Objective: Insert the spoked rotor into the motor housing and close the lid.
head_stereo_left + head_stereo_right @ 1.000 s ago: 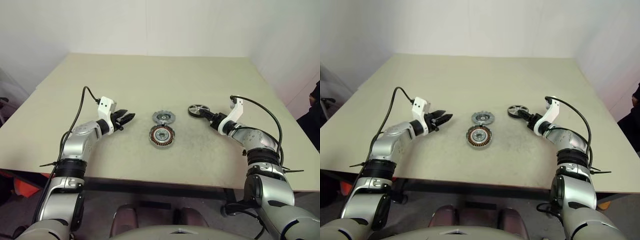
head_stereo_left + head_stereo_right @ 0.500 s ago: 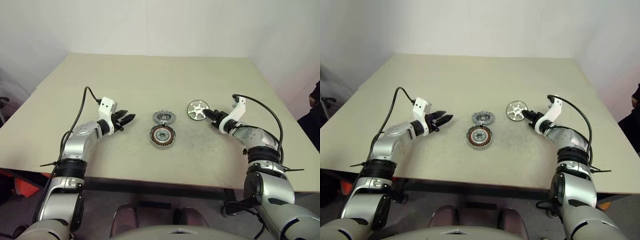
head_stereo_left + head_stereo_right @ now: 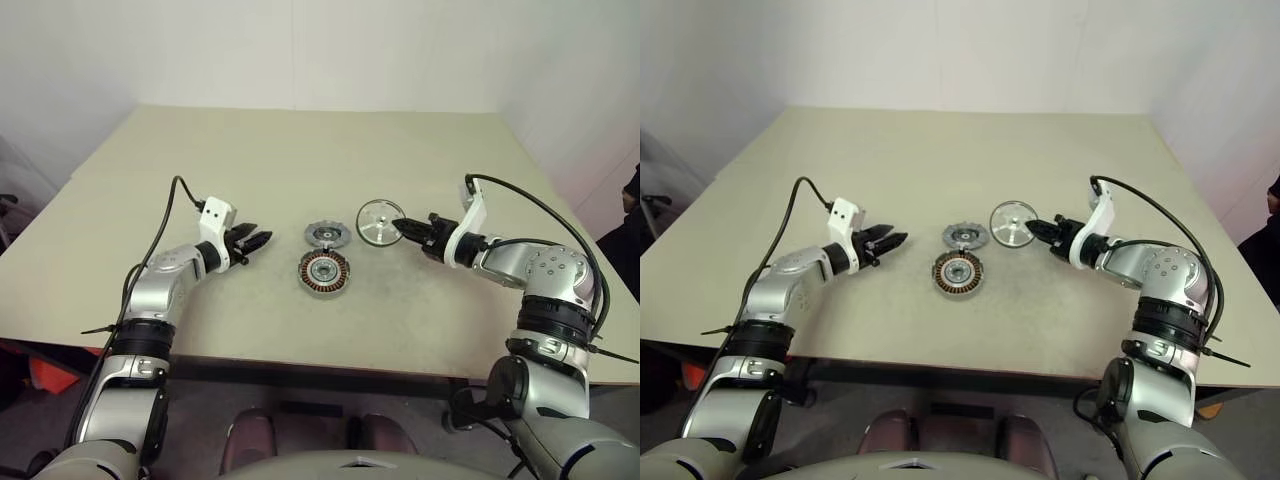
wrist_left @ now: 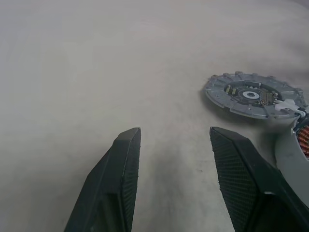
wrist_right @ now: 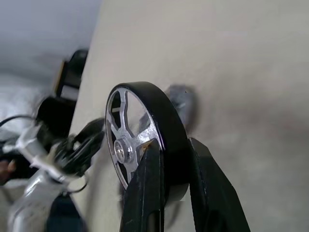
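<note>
Pale walls close in a broad beige desk (image 3: 300, 150), where the motor housing (image 3: 324, 271) lies near centre with the lid (image 3: 328, 235) just beyond it. To their right, the right claw (image 3: 398, 226) pinches the spoked rotor (image 3: 379, 223) by its rim, on edge above the desk, while the left claw (image 3: 262, 239) hovers spread and empty at the left. With so narrow a hold, the rotor could likely twist or slip, or meet the housing tilted and jam.

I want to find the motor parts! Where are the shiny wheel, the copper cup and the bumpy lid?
spoked rotor (image 3: 380, 222), left eye view, its silver face.
motor housing (image 3: 324, 270), left eye view, its silver centre.
lid (image 4: 251, 94), left wrist view, its centre.
</note>
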